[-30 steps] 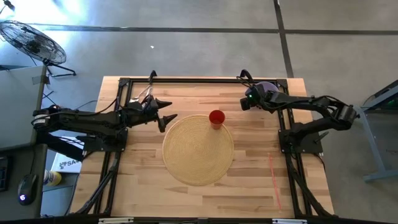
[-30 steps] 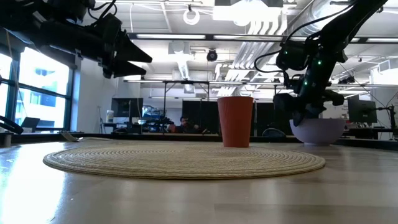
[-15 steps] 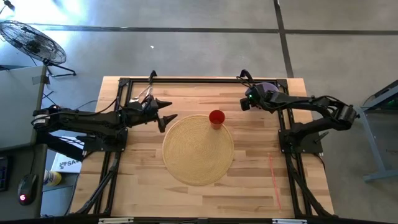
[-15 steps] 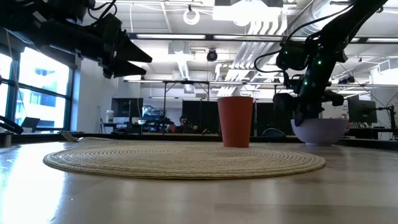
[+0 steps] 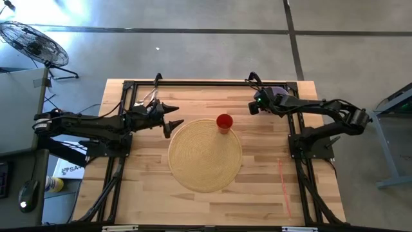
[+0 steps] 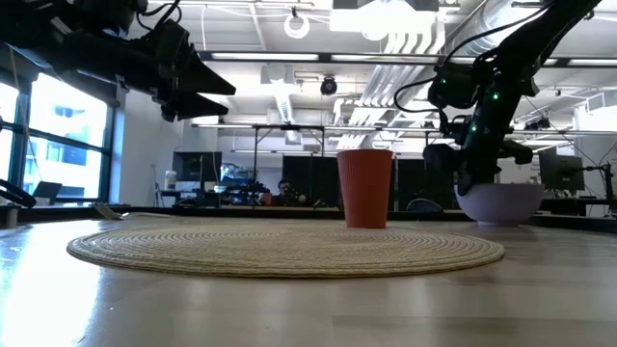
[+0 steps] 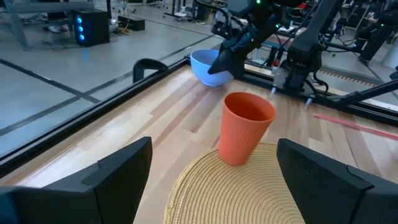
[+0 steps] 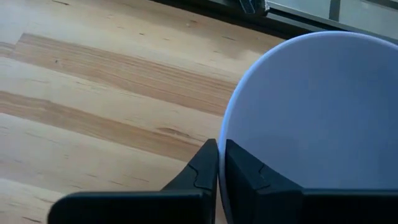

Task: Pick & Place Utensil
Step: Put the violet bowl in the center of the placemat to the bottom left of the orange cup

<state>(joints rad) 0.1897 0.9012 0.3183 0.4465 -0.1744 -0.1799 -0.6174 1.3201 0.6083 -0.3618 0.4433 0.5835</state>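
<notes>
A pale blue bowl [image 5: 278, 91] [image 6: 503, 202] [image 7: 202, 61] stands on the wood near the table's far right corner. My right gripper [image 5: 257, 105] [image 6: 469, 185] [image 8: 221, 163] comes down on its rim and is shut on it. A red ribbed cup [image 5: 224, 122] [image 6: 365, 188] [image 7: 247, 127] stands upright on the far edge of a round woven placemat [image 5: 205, 158] [image 6: 280, 248]. My left gripper [image 5: 172, 122] [image 6: 207, 94] [image 7: 214, 186] hangs open in the air by the placemat's left far edge, pointing at the cup. My right gripper pinches the bowl's rim [image 8: 222, 140] on the side that faces the cup, one finger [image 8: 245, 171] inside the bowl and one [image 8: 202, 168] outside. The fingers come from above, pointing down. The bowl sits upright with its base on the table [image 6: 501, 222].
A black metal frame [image 5: 206, 83] runs along the table's far edge just behind the bowl, and arm mounts stand at both sides [image 5: 312, 145]. Bare wood lies on the near half of the table [image 5: 257, 193]. A fan [image 5: 32, 42] stands on the floor beyond.
</notes>
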